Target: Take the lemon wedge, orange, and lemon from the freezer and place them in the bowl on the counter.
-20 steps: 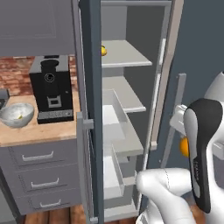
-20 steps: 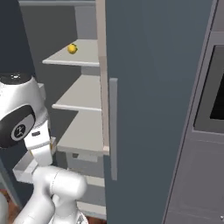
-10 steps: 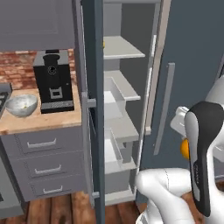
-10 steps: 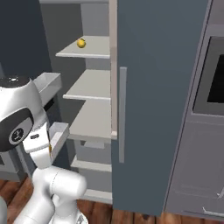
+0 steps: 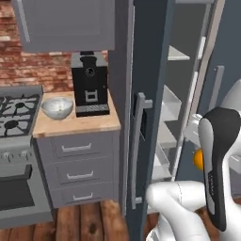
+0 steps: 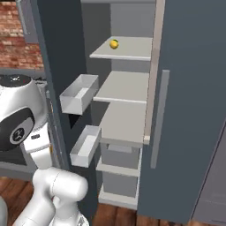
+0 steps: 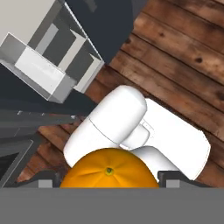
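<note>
Freezer [image 6: 194,110]: tall dark grey-blue unit, door swung open; light grey inner shelves exposed in the right base view, two white door bins [image 6: 79,92] hanging on the inside of the open door. In the left base view the freezer [image 5: 150,70] stands just right of the counter, its long bar handle [image 5: 137,150] running vertically down the door edge.

Counter [image 5: 75,124]: light wood top over grey drawers, with the gas stove [image 5: 16,113] at its left end. A grey wall cupboard [image 5: 66,23] hangs above, brick wall behind.

Coffee machine [image 5: 89,84]: black, upright, at the back of the counter.

Bowl [image 5: 57,107]: speckled whitish-grey, upright on the counter, just left of the coffee machine and beside the stove edge. Contents cannot be made out.

Orange [image 7: 109,168]: sits between the two dark finger tips in the hand view, filling the gap; jaws stand wide and are holding the orange. In the left base view a patch of the orange [image 5: 198,159] shows behind the dark forearm link, low beside the freezer opening, well apart from the bowl. Wood floor [image 7: 183,57] lies beyond the fruit in the hand view.

Lemon [image 6: 114,43]: small, yellow, resting on the upper freezer shelf toward its left side.
</note>
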